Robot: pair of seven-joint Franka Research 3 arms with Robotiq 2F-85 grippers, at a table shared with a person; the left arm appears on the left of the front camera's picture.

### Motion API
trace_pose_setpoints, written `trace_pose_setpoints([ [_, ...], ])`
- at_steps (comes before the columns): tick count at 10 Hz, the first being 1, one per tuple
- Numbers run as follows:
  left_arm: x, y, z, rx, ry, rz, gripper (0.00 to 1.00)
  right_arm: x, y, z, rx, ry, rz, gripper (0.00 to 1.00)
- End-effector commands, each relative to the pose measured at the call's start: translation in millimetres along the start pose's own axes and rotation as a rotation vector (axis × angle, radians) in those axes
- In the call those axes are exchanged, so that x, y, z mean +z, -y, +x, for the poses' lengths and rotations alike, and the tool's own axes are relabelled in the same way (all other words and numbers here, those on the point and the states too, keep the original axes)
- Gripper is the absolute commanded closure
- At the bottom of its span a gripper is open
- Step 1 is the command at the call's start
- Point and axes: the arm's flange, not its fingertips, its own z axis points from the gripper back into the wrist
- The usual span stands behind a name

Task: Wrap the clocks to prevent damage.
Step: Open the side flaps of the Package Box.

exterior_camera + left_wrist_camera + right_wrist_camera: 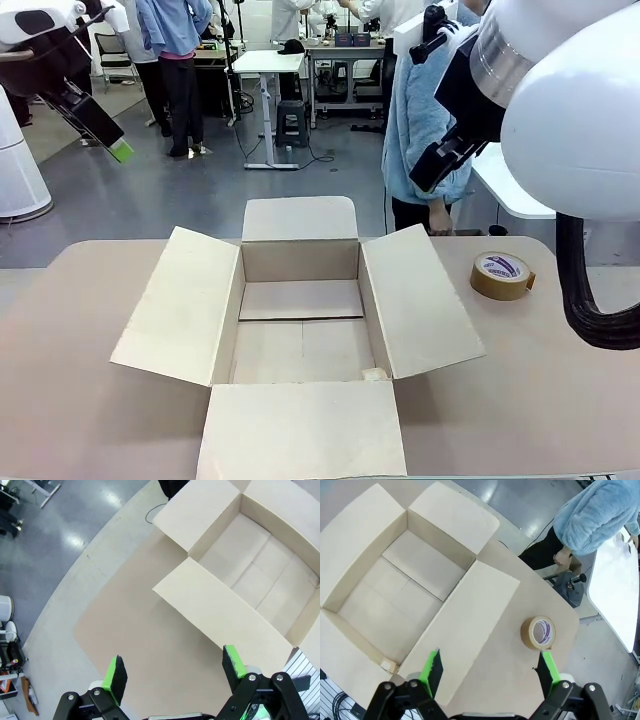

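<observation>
Up high with the left gripper [174, 667]: green pads [114, 676] spread wide apart, gripping nothing, looking down on bare table [135, 645] and the left flap of the cardboard box [215, 610]. From the front, raised at the far upper left, above the floor beyond the table edge.

Over to the right gripper [489, 665]: jaws likewise spread wide, nothing pinched, hanging above the box's right flap and the tabletop beside it.

Centre of the table [80, 400]: big cardboard box [300, 262], upright, all four flaps folded outward, brown bottom panels in plain sight, a small pale scrap tucked into the near right corner.

Off to the right of the box, well apart from it: brown tape roll [502, 287], lying flat near the table's far right corner [526, 631].

Beyond that corner: a person in a fuzzy light-blue top [420, 130], standing just off the table, one hand [562, 556] down at the waist.
</observation>
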Motion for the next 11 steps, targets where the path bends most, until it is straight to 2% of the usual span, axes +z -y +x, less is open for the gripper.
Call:
trace_pose_setpoints([
  [1, -13, -11, 2, -0.022, 0.044, -0.043, 0.00, -10, 26, 6, 0.047, 0.080, 0.118, 0.00],
  [2, -26, -24, 0, -0.075, 0.083, -0.042, 0.00, -24, 48, 8, 0.113, 0.122, 0.259, 0.00],
  [3, -36, -37, -2, -0.104, 0.152, -0.207, 0.00, -36, 72, 10, 0.092, 0.186, 0.364, 0.00],
  [4, -41, -51, -9, -0.136, 0.262, -0.313, 0.00, -48, 91, 8, 0.068, 0.237, 0.463, 0.00],
  [5, -40, -64, -17, -0.119, 0.424, -0.419, 0.00, -56, 102, 2, 0.063, 0.263, 0.540, 0.00],
  [6, -39, -72, -23, -0.142, 0.545, -0.494, 0.00, -59, 112, -4, 0.052, 0.297, 0.594, 0.00],
  [7, -39, -79, -28, -0.155, 0.584, -0.554, 0.00, -60, 122, -11, 0.033, 0.328, 0.625, 0.00],
  [8, -42, -83, -35, -0.144, 0.575, -0.561, 0.00, -60, 131, -21, 0.019, 0.353, 0.662, 0.00],
  [11, -42, -93, -47, -0.119, 0.540, -0.566, 0.00, -58, 149, -46, -0.028, 0.411, 0.655, 0.00],
])
